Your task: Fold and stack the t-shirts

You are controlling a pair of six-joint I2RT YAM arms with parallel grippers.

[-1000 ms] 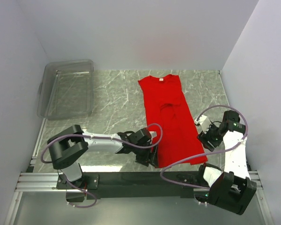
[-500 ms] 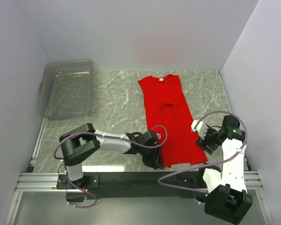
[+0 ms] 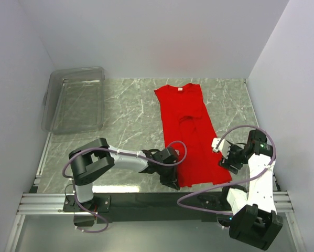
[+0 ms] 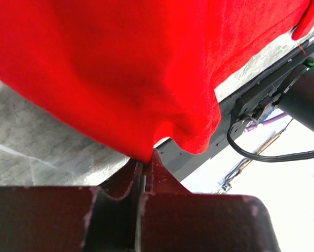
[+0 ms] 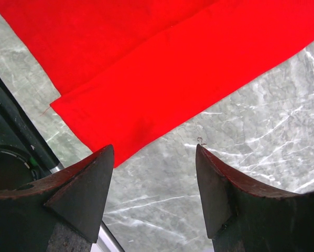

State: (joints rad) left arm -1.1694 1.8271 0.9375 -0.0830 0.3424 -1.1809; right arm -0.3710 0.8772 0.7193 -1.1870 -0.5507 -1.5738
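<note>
On the surface (image 3: 130,113), right of centre, the t-shirt (image 3: 191,131) is laid flat as a narrow strip, its sides seemingly already folded in. The crosswise fold is judged not yet made, and nothing is stacked. Its long axis is set from far to near, slanted slightly rightward, with the collar and label at the far end and the hem at the near edge. The near-left hem corner is pinched by the clenched left pincer (image 4: 144,167). The right pincer (image 5: 155,152) is held released over the near-right corner, gripping nothing.
</note>
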